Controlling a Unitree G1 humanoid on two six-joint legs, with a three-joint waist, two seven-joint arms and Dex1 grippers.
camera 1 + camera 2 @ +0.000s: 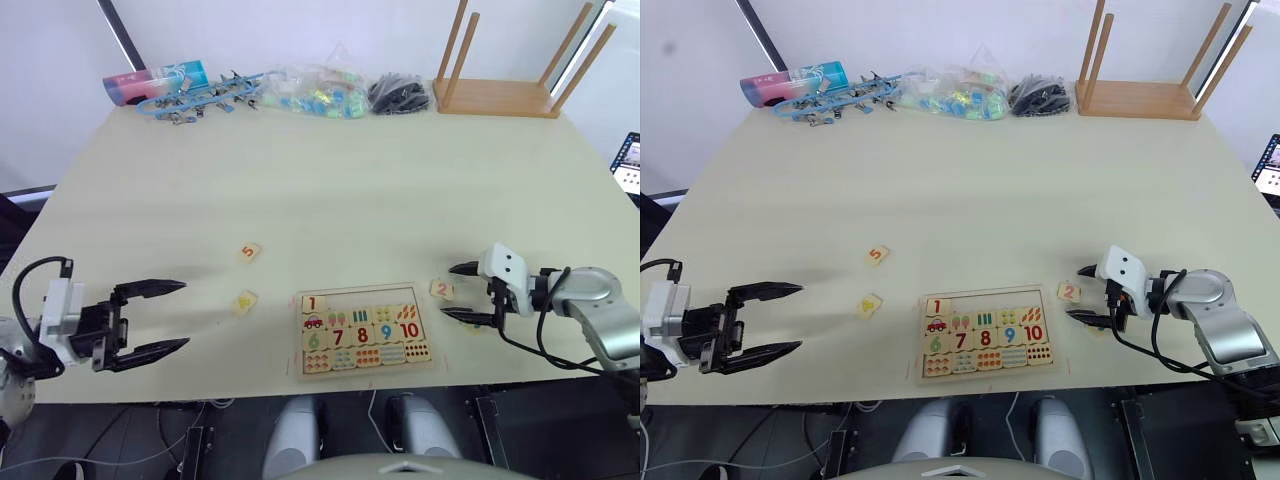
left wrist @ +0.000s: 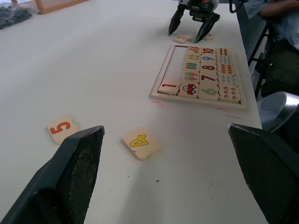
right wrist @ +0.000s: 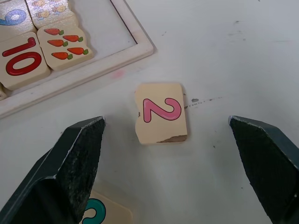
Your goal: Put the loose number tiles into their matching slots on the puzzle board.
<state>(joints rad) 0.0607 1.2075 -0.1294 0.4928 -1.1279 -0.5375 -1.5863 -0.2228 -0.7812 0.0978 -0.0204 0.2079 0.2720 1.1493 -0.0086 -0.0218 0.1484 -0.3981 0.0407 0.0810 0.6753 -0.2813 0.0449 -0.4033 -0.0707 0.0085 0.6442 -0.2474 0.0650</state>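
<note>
Sitting flat near the front edge of the table (image 1: 330, 190), roughly centred: puzzle board (image 1: 362, 372), raised rim all round. Filling only the left end of its first row: 1 tile (image 1: 314, 304); leaving the rest of the matching slots (image 1: 370, 297) open as bare recess. Lying loose on the table: 2 tile (image 3: 161, 112) just off the board's right rim, not touching it, digit up; 3 tile (image 3: 100, 212) close beside it toward the front edge, only partly showing; 4 tile (image 2: 140, 143) left of the board, well apart from it; 5 tile (image 2: 61, 129) a little farther back, almost straight behind the 4. Down at the tabletop at the front right edge: right gripper (image 1: 468, 293), fingers spread wide, straddling the 2 tile with clear gap on both sides, gripping nothing. Hovering at the front left corner: left gripper (image 1: 152, 318), also spread wide, empty, pointing across toward the 4 and 5 tiles, with bare tabletop between. Giving plenty of free room: whole middle of the table. Crowding only the back edge: pink-and-blue tube (image 1: 155, 81), blue clips (image 1: 205, 96), clear bag of coloured pieces (image 1: 318, 92), dark bundle (image 1: 403, 95), upturned wooden stool (image 1: 510, 70) at the back right corner.
</note>
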